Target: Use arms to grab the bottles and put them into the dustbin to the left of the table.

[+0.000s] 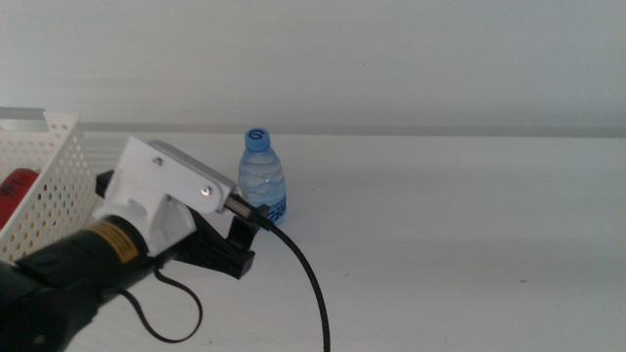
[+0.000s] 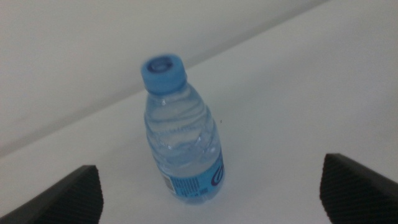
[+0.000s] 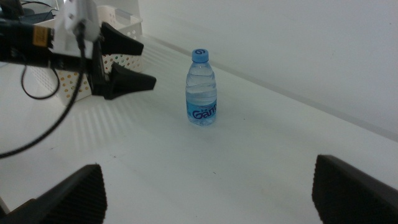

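The white perforated plastic dustbin [image 1: 44, 181] is cut off at the table's left edge; a red object [image 1: 17, 186] inside is mostly hidden.

1 water bottle [image 1: 262, 176], 1 dustbin [image 1: 44, 181], 1 red can [image 1: 17, 189], 2 arms [image 1: 117, 244].

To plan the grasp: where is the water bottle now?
The water bottle stands upright on the table, left of centre in the middle view, apart from the open left hand.

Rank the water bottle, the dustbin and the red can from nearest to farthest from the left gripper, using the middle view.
1. Water bottle: upright just beyond the open left gripper.
2. Dustbin: at the table's left edge.
3. Red can: inside the dustbin, behind its wall.
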